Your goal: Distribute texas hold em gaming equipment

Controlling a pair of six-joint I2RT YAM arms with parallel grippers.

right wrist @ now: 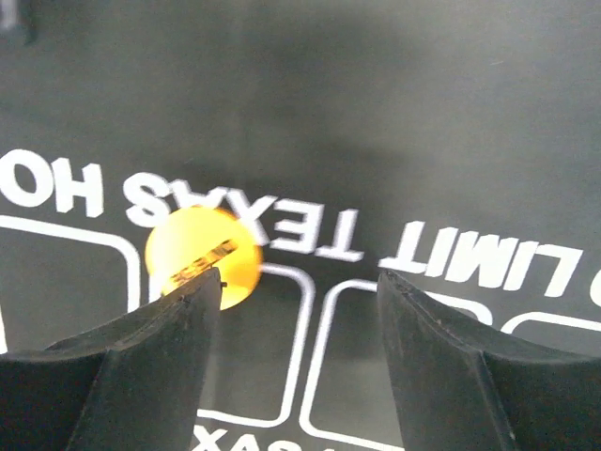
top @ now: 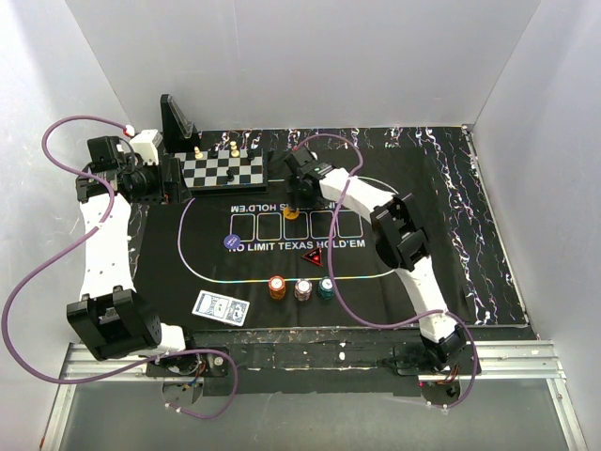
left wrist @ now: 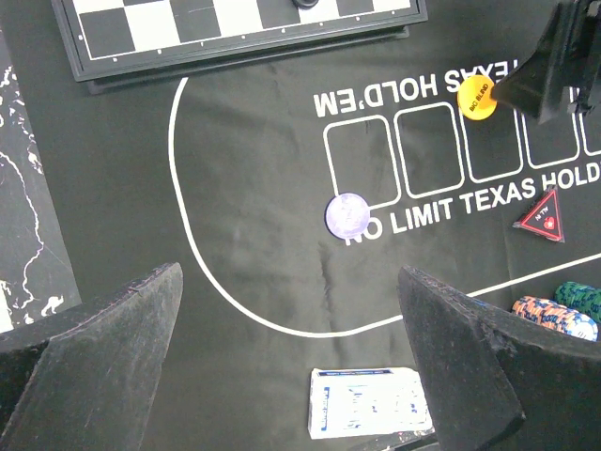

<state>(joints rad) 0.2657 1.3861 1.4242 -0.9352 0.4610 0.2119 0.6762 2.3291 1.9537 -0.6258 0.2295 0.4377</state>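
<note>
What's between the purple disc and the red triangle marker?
Only printed mat lettering separates the purple disc and red triangle marker, seen in left wrist view.

A yellow disc [right wrist: 202, 258] is glowing on the black, white-lettered mat [right wrist: 423, 113] just beside one black jaw of the right gripper [right wrist: 300, 282], while a violet-blue disc [left wrist: 347, 215] is lying beyond the black jaws of the left gripper [left wrist: 289, 272], with blue-patterned, white-edged cards [left wrist: 368, 402] showing between them.

White arm links [top: 99, 244], black joints [top: 113, 324], looping purple cables [top: 66, 119].
</note>
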